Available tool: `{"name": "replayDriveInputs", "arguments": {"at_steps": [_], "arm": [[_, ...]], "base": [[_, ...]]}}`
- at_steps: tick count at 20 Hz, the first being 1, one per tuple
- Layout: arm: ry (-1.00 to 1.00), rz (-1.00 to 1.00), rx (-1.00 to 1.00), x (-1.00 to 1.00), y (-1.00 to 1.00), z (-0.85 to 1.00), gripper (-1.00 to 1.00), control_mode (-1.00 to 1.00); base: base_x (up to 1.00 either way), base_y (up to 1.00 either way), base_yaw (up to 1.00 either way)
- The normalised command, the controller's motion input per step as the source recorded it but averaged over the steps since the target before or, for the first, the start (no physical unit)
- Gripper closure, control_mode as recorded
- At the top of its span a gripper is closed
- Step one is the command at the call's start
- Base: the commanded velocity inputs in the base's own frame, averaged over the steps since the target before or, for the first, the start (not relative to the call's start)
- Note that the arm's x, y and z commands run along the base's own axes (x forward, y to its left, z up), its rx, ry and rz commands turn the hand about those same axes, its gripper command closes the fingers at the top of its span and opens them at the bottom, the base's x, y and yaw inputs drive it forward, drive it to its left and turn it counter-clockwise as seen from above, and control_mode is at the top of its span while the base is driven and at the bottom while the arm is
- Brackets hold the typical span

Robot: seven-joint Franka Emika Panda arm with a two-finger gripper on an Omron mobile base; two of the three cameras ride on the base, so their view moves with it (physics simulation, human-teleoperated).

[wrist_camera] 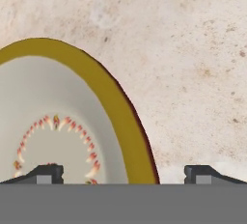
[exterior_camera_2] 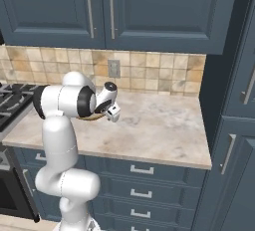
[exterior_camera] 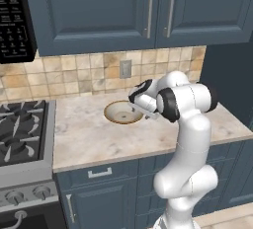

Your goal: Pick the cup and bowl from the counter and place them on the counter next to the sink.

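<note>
**Open claw straddles the bowl's rim**

Nearest in the hand view, the gripper (wrist_camera: 123, 172) stands spread to its widest and holds nothing. One dark fingertip sits over the bowl's inside, the other over bare stone, so the rim runs between them. That placement looks chosen for pinching the thin wall, since the bowl (wrist_camera: 58, 121) is too broad to span.

The bowl is shallow and round, pale inside with a ring of small reddish marks and a smooth mustard-yellow rim. It rests on the counter (exterior_camera: 89, 134), a beige marbled slab, matte and mottled, near the tiled backsplash (exterior_camera: 74, 72).
</note>
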Motion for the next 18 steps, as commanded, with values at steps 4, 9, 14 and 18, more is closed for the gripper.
{"name": "replayDriveInputs", "arguments": {"at_steps": [4, 9, 14, 18], "arm": [[0.0, 0.0, 0.0, 0.0, 0.0, 0.0, -1.0, -1.0], [0.0, 0.0, 0.0, 0.0, 0.0, 0.0, 1.0, -1.0], [0.0, 0.0, 0.0, 0.0, 0.0, 0.0, 1.0, -1.0], [0.0, 0.0, 0.0, 0.0, 0.0, 0.0, 1.0, -1.0]], "base": [[0.0, 0.0, 0.0], [0.0, 0.0, 0.0], [0.0, 0.0, 0.0], [0.0, 0.0, 0.0]]}}
